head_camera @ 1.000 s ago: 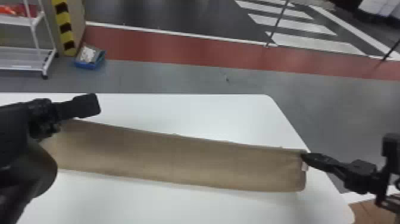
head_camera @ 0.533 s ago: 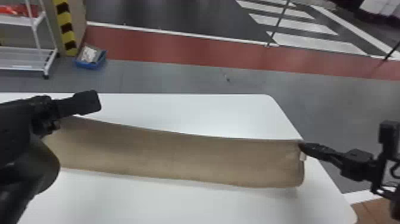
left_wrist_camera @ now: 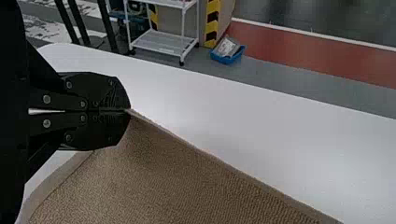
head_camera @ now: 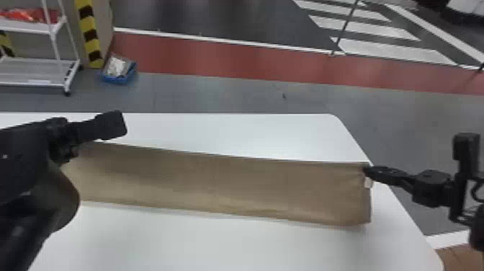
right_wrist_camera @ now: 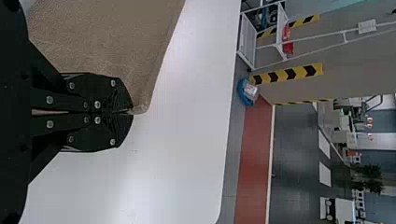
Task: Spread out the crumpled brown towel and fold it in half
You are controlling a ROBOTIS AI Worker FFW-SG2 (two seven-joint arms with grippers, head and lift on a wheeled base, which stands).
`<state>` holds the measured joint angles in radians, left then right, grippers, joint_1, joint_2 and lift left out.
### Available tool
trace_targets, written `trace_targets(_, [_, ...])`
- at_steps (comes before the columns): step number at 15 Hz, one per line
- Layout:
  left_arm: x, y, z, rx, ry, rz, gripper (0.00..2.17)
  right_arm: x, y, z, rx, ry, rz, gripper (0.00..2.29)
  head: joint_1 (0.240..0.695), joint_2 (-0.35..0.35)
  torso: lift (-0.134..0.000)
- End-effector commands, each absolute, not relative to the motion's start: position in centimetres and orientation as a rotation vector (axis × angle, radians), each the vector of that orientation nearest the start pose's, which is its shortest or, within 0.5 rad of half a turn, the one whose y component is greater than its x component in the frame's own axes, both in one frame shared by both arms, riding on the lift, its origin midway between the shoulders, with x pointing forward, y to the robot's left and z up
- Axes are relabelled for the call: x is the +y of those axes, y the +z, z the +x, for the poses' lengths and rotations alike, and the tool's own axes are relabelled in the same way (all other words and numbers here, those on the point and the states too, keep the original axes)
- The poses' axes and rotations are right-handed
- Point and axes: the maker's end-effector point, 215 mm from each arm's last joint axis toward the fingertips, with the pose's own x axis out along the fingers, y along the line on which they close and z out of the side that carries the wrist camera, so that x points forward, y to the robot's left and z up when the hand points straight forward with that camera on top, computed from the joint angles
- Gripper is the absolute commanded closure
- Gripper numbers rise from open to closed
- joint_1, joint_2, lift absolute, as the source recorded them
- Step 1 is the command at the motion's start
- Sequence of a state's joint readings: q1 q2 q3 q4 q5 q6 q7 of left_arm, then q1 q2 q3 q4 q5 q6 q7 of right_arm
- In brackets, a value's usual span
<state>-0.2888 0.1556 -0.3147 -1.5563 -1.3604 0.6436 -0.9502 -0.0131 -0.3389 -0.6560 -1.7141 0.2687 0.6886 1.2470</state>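
Head view: the brown woven towel (head_camera: 223, 183) stretched from nine to four o'clock over the white flat surface (head_camera: 216, 245), corners pinched by the left black tool (left_wrist_camera: 129, 110) and right black tool (right_wrist_camera: 131, 112); likely light and floppy, it suited corner holds.

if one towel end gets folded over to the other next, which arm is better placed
Right, probably: the right gripper pinches a corner of the towel from beyond its end, while the left arm partly covers the other end. It's close, as the left gripper pinches a corner too.
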Motion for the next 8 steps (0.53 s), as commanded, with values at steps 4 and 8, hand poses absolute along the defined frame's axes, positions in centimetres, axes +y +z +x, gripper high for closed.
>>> trace_targets(4, [24.9,-39.4,60.6,0.759,-0.366,1.276,1.18,-50.0,-38.0,46.3,0.616,0.357,-0.047,2.27,0.695,-0.245,-0.124])
trace_targets(8, [23.8,-39.1,61.3,0.743,-0.368,1.29,1.18,-50.7,-39.3,45.8,0.634,0.356,-0.069,2.27,0.695,-0.254,-0.124])
